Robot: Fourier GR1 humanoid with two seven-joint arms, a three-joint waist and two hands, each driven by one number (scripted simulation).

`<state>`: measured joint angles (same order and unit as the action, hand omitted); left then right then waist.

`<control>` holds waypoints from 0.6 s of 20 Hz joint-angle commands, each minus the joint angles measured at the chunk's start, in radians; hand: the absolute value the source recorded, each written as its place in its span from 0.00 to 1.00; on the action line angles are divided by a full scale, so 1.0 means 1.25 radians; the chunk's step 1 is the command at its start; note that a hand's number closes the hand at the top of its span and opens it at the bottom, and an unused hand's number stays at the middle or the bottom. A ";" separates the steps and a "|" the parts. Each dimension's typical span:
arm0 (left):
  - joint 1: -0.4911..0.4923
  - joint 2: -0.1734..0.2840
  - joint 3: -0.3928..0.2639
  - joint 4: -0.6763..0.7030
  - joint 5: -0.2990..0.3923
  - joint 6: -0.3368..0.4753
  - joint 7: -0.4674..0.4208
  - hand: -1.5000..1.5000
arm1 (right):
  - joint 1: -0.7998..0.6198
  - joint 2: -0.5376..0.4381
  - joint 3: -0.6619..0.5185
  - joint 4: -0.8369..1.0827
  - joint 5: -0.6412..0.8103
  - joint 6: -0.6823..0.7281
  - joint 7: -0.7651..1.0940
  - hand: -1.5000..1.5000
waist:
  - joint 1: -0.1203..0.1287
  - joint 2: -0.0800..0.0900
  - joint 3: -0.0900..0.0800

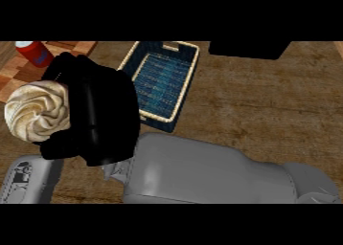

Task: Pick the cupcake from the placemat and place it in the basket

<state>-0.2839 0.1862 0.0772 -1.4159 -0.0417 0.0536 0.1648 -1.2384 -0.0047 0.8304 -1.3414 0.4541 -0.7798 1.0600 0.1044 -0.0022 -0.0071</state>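
Black right hand (97,115) holding cupcake (39,111) hides part of basket (164,72).

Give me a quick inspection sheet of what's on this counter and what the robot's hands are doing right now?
Surface: brown wood-grain counter.
Job's things: cupcake with swirled cream frosting, held up in the right hand; basket, dark blue with a pale rim, nothing seen inside it, lies just right of the hand.
Placemat: not clearly seen; a wooden block-pattern board shows at upper left.
Clutter: red container with a white cap on that board; dark box at the top edge.
Hands: right hand black, curled round the cupcake on a grey forearm; left hand not seen, only a grey part at lower left.
Cables: nothing seen.
Surroundings: nothing seen beyond the counter.
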 commanded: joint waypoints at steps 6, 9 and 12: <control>-0.007 -0.010 -0.013 0.007 -0.010 0.000 -0.017 0.50 | -0.247 0.004 -0.018 0.269 -0.139 -0.016 0.083 1.00 | 0.012 0.013 0.000; -0.020 -0.019 -0.019 0.003 -0.009 0.004 -0.008 0.50 | -0.268 0.004 0.019 0.348 -0.176 -0.009 0.068 1.00 | 0.021 0.018 -0.001; -0.023 -0.005 -0.003 0.014 -0.002 -0.005 -0.019 0.50 | -0.266 0.004 0.023 0.381 -0.241 -0.022 0.042 1.00 | 0.021 0.021 0.000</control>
<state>-0.3123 0.1744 0.0676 -1.4023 -0.0459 0.0519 0.1526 -1.5478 -0.0024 0.8437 -0.9415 0.2307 -0.7858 1.0675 0.1240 0.0179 -0.0075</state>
